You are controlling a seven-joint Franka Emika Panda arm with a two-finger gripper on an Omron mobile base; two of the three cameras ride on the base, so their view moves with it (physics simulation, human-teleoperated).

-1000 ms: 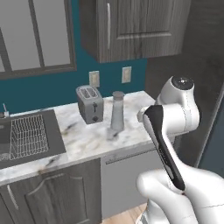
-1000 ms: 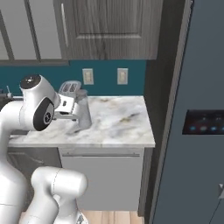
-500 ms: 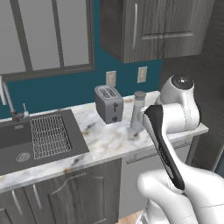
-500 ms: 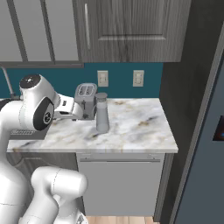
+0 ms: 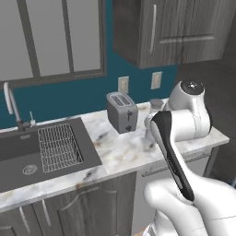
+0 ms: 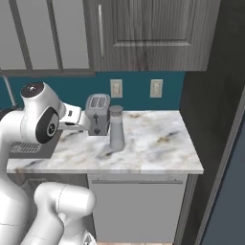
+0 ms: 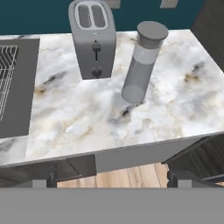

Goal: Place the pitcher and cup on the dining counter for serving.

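- The pitcher is a tall slim grey cylinder with a darker round lid.
- It stands upright on the marble worktop, just beside the toaster.
- I cannot tell if the gripper fingers are spread.

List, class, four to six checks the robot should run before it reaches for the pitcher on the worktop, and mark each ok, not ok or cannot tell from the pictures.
1. Pitcher upright on the worktop, lid on: ok.
2. Gap between pitcher and toaster: ok, they stand apart, though close on the toaster side.
3. Worktop around the pitcher's other sides bare: ok.
4. Gripper open wide enough for the pitcher: ok, its fingertips sit far apart at the bottom of the hand view.
5. Gripper close to the pitcher: not ok, it hangs off the worktop's front edge.
6. Cup located: cannot tell.
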